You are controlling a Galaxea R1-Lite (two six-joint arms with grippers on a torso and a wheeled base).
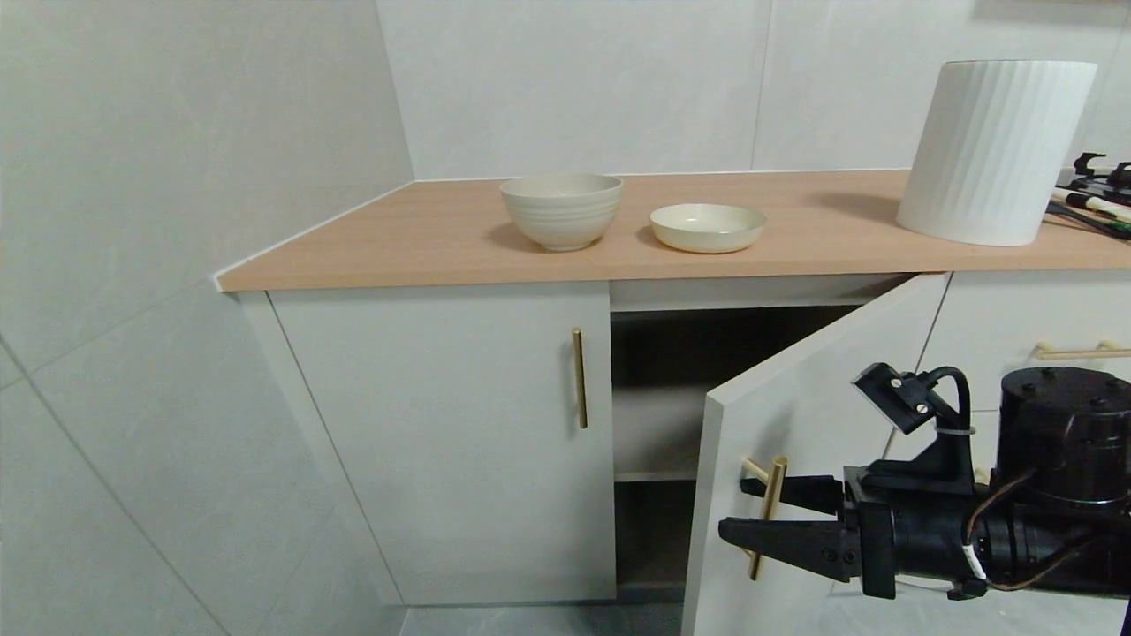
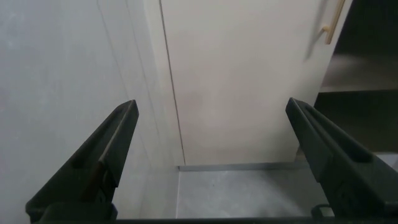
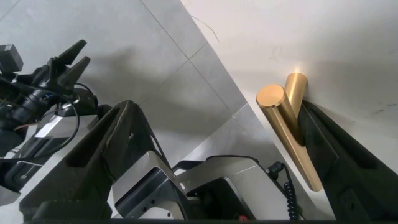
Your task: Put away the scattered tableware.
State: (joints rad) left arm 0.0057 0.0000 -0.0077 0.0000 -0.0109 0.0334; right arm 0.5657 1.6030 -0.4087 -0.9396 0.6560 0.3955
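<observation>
A cream ribbed bowl (image 1: 562, 210) and a shallow cream plate (image 1: 708, 226) stand side by side on the wooden countertop (image 1: 424, 238). Below them the cabinet's right door (image 1: 795, 415) is swung open. My right gripper (image 1: 736, 507) is open at that door's brass handle (image 1: 767, 512), one finger on each side of the bar. In the right wrist view the handle (image 3: 289, 130) lies close to one finger (image 3: 339, 162) of the gripper (image 3: 227, 143). My left gripper (image 2: 211, 143) is open and holds nothing, low before the closed left door (image 2: 242, 81).
A tall white ribbed container (image 1: 994, 150) stands at the counter's right, with utensils (image 1: 1096, 190) beyond it. The open cabinet has a shelf (image 1: 658, 433) inside. The left door (image 1: 442, 442) is closed, with a brass handle (image 1: 579, 378). A tiled wall runs along the left.
</observation>
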